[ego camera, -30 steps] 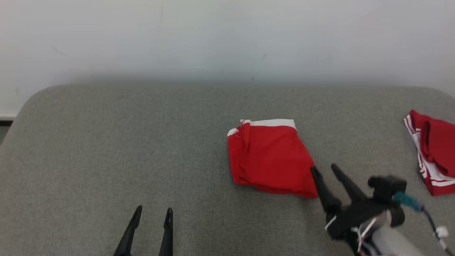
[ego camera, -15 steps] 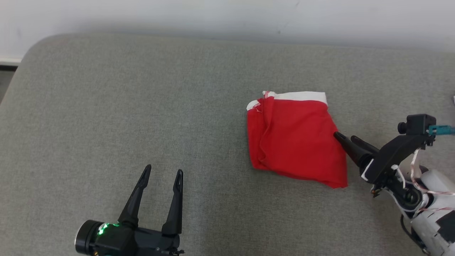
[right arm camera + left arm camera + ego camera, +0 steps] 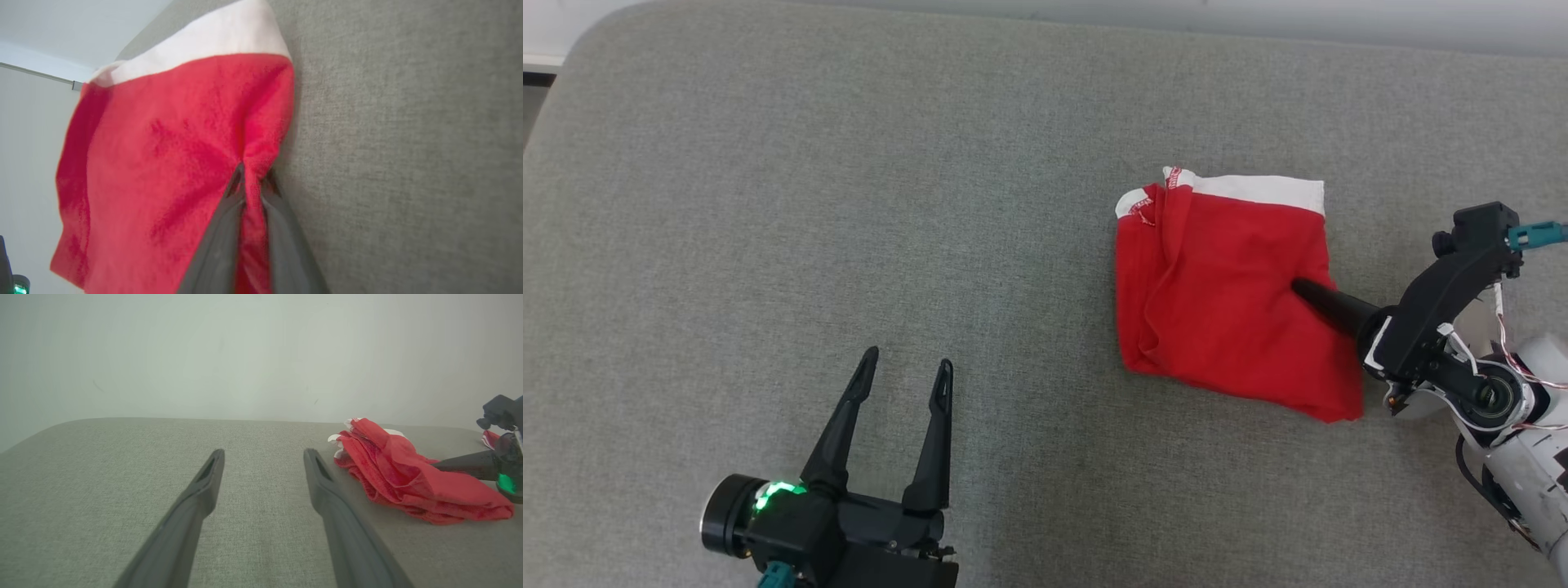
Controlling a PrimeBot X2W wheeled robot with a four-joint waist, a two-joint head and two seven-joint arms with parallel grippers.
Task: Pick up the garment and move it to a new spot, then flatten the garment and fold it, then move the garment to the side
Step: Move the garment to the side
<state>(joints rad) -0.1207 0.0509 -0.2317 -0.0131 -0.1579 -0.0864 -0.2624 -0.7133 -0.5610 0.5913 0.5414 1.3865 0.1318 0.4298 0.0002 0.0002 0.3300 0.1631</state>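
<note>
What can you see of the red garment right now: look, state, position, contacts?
The red garment is thin, soft-looking fabric with a white band along its far edge. It lies folded into a rough, wrinkled rectangle, layers bunched along its left side, on the gray fabric surface, right of centre. The right gripper is shut on a pinch of cloth at its right edge; nothing else touches it.

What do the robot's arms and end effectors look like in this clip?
Left end effector: two long, tapering black fingers on a black body with a green light ring. Right end effector: same black fingers, teal connector, thin red-white wires, pale forearm.
</note>
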